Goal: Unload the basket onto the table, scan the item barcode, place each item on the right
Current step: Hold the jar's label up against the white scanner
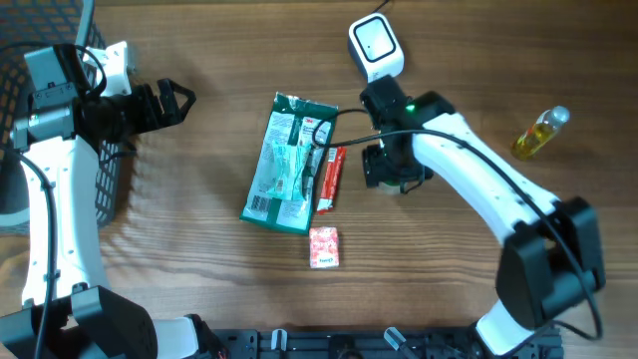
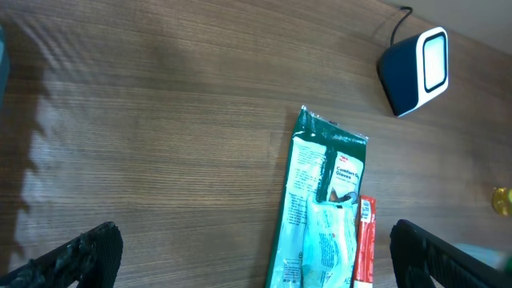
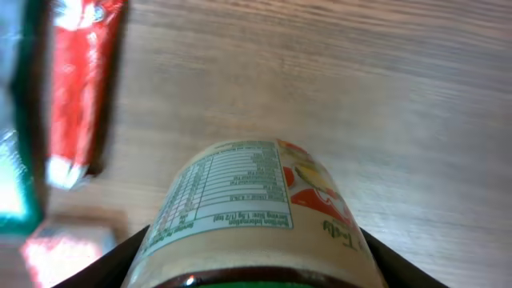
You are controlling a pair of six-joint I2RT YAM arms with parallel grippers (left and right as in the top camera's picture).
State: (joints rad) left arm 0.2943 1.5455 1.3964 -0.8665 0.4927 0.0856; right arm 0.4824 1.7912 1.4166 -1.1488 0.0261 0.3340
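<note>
Sitting between the 2 dark fingers [image 3: 382, 264] of the right claw [image 1: 391, 170] is a round container [image 3: 248, 200] with a cream label. The label carries a printed nutrition table and a red and yellow picture. The claw is closed around it, one finger on each side of its curved wall, and in the overhead view it sits just right of centre above the bench [image 1: 199, 259]. The container is clear of the wood.

Just to the left of that claw lies a thin red stick pack [image 1: 330, 179], set lengthwise up and down the frame. Its left edge is against a larger green and white packet [image 1: 287, 162] that lies flat and slightly tilted. Below these 2, near the bottom centre, a small red and white sachet [image 1: 324, 246] rests alone.

Above the right claw, at the top of the frame, stands a scanner [image 1: 377, 45] with a white face and a dark body, its cable running off the upper edge. At the far right a small bottle of yellow liquid [image 1: 540, 133] lies on its side, well apart from everything else.

In the upper left, the left claw [image 1: 179, 103] has its fingers spread wide and grips nothing, pointing toward the packets. Behind it, at the left edge, sits a black mesh basket [image 1: 30, 189].
</note>
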